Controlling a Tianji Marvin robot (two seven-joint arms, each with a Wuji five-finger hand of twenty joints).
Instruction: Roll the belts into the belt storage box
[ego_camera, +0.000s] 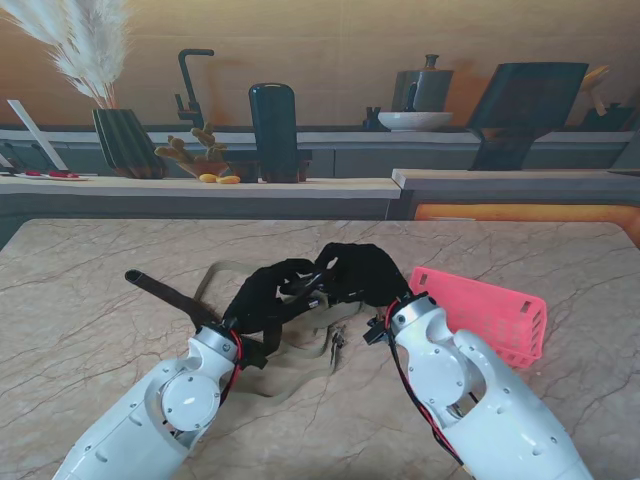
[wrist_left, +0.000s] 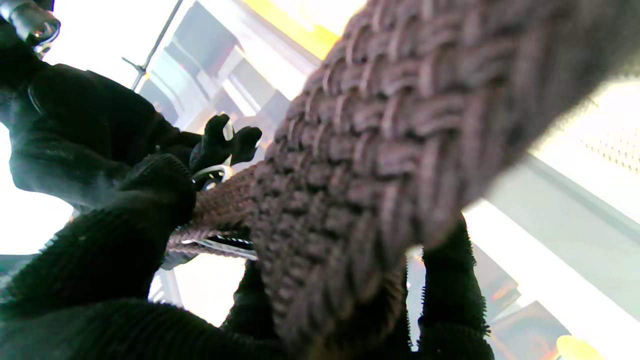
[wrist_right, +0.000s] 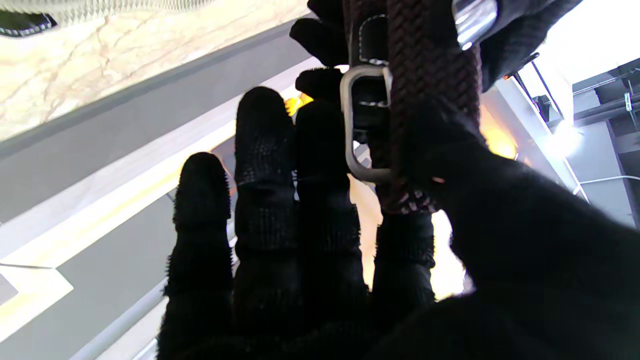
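Both hands meet mid-bench over the beige belt (ego_camera: 300, 345). Left hand (ego_camera: 262, 297) opening at, right hand (ego_camera: 362, 272) fingers partly closed on the dark braided belt (wrist_left: 380, 150), right by its metal buckle (wrist_right: 361, 125). Pink storage box (ego_camera: 490, 312) just right of right arm, empty

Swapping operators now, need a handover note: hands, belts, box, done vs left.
Left hand: opening at the dark braided belt; its free end trails left across the table.
Right hand: partly shut on the same belt at its metal buckle.
Beige belt: loose on the table under and between the arms, untouched.
Pink storage box: on the right beside the right arm; I see no belt in it.
Done: dark belt picked up. Left: roll it, box it, then the beige one.
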